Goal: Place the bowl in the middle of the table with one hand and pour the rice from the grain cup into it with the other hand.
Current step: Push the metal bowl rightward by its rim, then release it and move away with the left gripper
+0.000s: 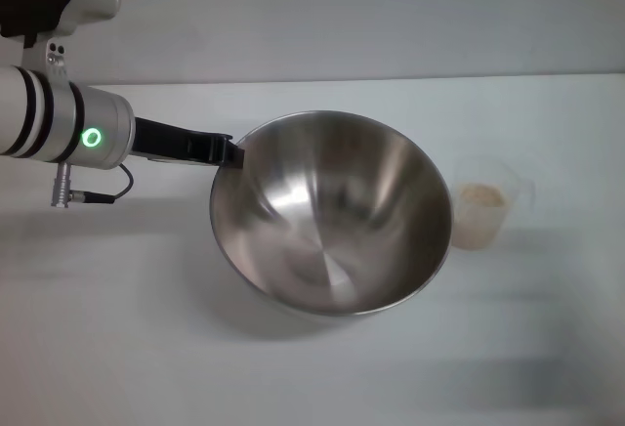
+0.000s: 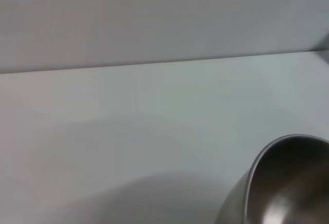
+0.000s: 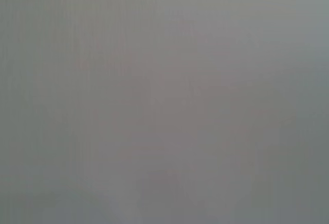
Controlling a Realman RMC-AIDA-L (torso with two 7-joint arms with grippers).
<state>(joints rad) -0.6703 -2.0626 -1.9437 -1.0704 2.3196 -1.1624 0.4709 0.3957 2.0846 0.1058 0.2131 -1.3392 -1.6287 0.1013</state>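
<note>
So: white table [image 1: 117, 348] fills most of the head view, plain, with a pale wall behind its far edge. Left wrist view shows the same tabletop [image 2: 128, 131] running to that far edge.

Bowl [image 1: 332, 213], big stainless steel, sits roughly mid-table in the head view, tilted so its open mouth faces up toward the camera and its shiny inside shows. No rice in it. A shadow lies under its near side; whether it rests fully on the table or is lifted a bit, cannot tell. Left wrist view catches a slice of the bowl [image 2: 288, 183] at the frame corner, rim and dark inside only.

Left arm comes in from the left side, silver wrist with a green ring light, black fingers reaching out from it. Left gripper [image 1: 230, 149] is at the bowl's rim on the far-left side, fingers closed on the rim edge, touching it. The bowl hangs off the fingertips, spreading away from the gripper toward the cup side.

Grain cup [image 1: 485, 203], small clear plastic, stands upright on the table on the far side of the bowl from the left gripper, just beside the bowl's rim, not clearly touching. Well apart from the gripper.

Rice [image 1: 481, 197] is in the cup, pale beige heap in its lower part.

Right gripper: not visible in any view; right wrist view shows only a blank grey surface.
</note>
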